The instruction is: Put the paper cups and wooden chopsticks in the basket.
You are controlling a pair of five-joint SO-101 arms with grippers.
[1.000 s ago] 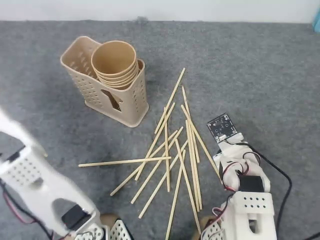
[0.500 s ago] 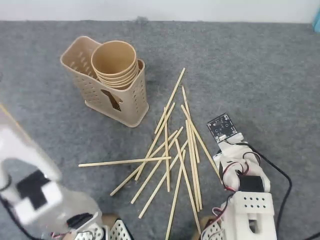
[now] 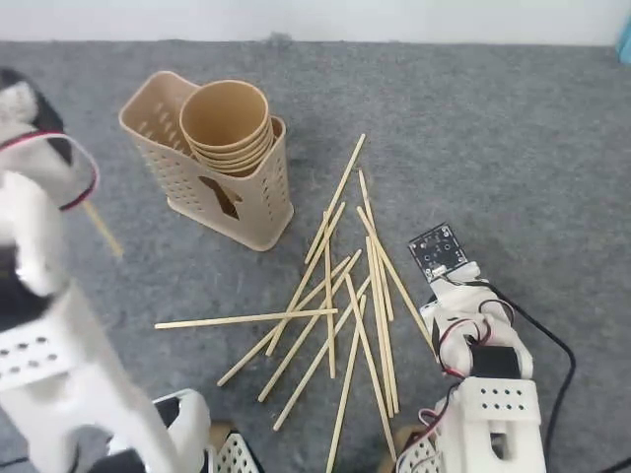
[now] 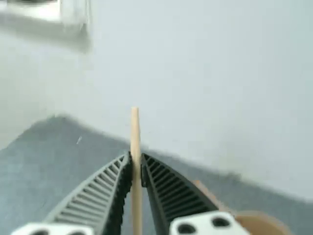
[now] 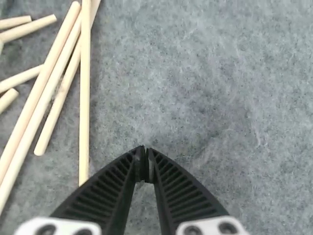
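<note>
We judge the cup half of the job done: the paper cups [image 3: 227, 123] sit nested in one stack, upright inside the basket [image 3: 266, 197] in the upper left of the high view, and we see no cup lying loose on the grey mat [image 3: 493, 148]. The chopsticks [image 3: 328, 296] are another matter. Most of them lie scattered and crossing one another on the mat in the middle of the frame, below and to the right of the basket and apart from it. As far as the open compartment beside the cups lets us see, none has gone in yet. One chopstick [image 4: 135, 127] is in hand: the left gripper [image 4: 136, 157] is clamped on it, its tip standing out past the jaws, and in the high view it shows as a thin slanted stick [image 3: 102, 229] at the left edge, off the mat and to the lower left of the basket. The right gripper [image 5: 145, 152] is closed on nothing, low over bare mat just beside the pile at the lower right. So we reckon this first stick needs dropping in, and nearly the whole pile is left to fetch.
</note>
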